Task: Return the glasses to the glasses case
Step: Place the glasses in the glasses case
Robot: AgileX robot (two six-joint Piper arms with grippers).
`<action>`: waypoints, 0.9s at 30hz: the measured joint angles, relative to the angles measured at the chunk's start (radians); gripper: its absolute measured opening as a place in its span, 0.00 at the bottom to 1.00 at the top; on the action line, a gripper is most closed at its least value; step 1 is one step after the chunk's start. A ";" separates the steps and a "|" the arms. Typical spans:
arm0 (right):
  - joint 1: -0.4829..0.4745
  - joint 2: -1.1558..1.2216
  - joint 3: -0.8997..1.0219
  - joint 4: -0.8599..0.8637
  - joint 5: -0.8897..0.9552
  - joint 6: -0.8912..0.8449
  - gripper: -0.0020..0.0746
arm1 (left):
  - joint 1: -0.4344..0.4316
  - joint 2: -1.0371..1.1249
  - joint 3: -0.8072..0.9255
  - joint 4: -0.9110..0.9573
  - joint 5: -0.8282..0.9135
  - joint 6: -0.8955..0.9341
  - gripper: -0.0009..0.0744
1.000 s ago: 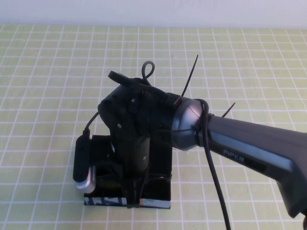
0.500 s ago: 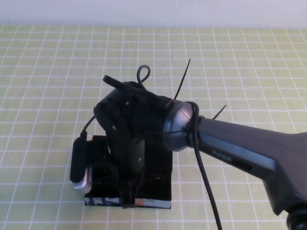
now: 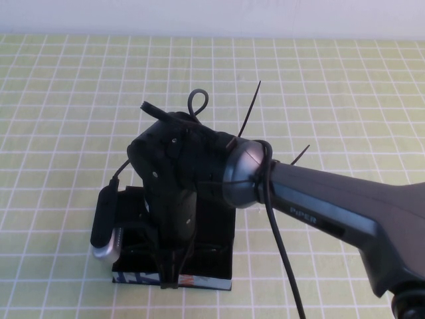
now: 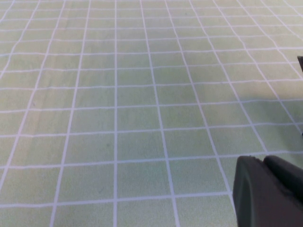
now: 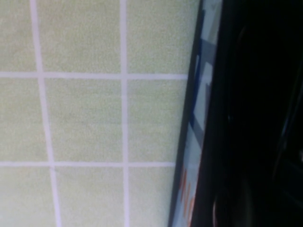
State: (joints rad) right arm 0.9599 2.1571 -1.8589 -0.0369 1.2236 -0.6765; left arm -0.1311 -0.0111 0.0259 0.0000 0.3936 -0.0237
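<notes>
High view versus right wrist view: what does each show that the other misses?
Only the high view shows the right arm reaching in, its tool down over the glasses case. Only the right wrist view shows the case's printed strip close up. Both share the case and the green grid mat. The left tool appears in neither view.

The matte black rectangular glasses case lies flat on the green checked surface, its blue, white and orange printed strip along the near edge. The glasses cannot be made out.
</notes>
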 joint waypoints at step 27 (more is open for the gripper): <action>-0.008 -0.045 -0.017 -0.087 0.000 0.079 0.26 | 0.000 0.000 0.000 0.000 0.000 0.000 0.01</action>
State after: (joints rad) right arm 0.9520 2.1125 -1.8757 -0.1243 1.2236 -0.5972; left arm -0.1311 -0.0111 0.0259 0.0000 0.3936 -0.0237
